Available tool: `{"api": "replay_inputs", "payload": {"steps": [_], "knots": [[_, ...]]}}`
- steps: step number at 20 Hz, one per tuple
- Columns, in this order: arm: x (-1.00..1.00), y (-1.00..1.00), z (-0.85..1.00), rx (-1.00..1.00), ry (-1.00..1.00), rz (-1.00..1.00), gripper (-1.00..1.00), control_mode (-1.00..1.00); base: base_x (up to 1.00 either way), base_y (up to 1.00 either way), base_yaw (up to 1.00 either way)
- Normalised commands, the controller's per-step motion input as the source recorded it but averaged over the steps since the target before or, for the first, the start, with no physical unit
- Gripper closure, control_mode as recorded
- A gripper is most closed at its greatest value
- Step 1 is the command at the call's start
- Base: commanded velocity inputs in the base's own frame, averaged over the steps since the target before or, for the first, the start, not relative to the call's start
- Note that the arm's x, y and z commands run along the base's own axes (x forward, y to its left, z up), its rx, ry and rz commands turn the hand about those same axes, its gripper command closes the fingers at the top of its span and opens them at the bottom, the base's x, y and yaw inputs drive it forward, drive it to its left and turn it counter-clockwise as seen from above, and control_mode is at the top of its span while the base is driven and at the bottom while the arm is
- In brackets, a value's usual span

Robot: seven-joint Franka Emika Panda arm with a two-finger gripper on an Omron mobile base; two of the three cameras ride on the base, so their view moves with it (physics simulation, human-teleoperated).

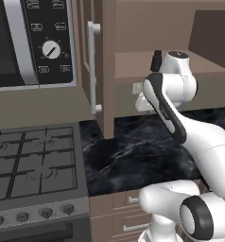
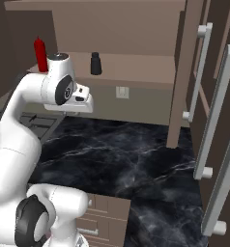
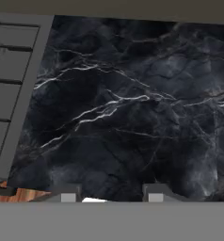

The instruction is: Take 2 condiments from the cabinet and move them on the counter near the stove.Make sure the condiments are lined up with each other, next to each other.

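A red squeeze bottle [image 2: 40,53] stands upright at the left end of the open cabinet's brown shelf [image 2: 136,67]. A small dark bottle [image 2: 95,63] stands to its right on the same shelf, and also appears in the left base view [image 1: 156,60] just behind my arm. My gripper [image 3: 111,195] hangs below the shelf and points down at the black veined counter [image 3: 132,108]. Its fingertips [image 3: 69,195] stand apart with nothing between them. The stove [image 1: 34,160] lies to the left of the counter.
The cabinet door [image 1: 92,66] with its pale bar handle stands open at the counter's left. A microwave [image 1: 34,42] hangs above the stove. More tall doors with bar handles [image 2: 204,101] are at the right. Drawers [image 1: 128,198] sit below the counter's front edge.
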Motion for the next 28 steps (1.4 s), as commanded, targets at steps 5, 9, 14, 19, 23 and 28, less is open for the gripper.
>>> {"api": "replay_inputs", "payload": {"steps": [5, 9, 14, 19, 23, 28], "knots": [[-0.2, 0.1, 0.0, 0.0, -0.1, 0.0, -1.0, -1.0, 0.0, 0.0, 0.0], [-0.3, 0.0, 0.22, -0.02, -0.62, 0.0, -1.0, -1.0, 0.0, 0.0, 0.0], [0.0, -0.09, 0.59, -0.1, -0.63, -0.04, -1.0, -1.0, 0.0, 0.0, 0.0], [0.05, -0.3, 0.71, -0.04, -0.38, -0.06, -1.0, -1.0, 0.0, 0.0, 0.0], [0.14, -0.33, 0.7, 0.0, -0.17, -0.02, -1.0, -1.0, 0.0, 0.0, 0.0], [0.2, -0.08, 0.56, 0.04, -0.03, 0.0, -1.0, -1.0, 0.0, 0.0, 0.0]]}}
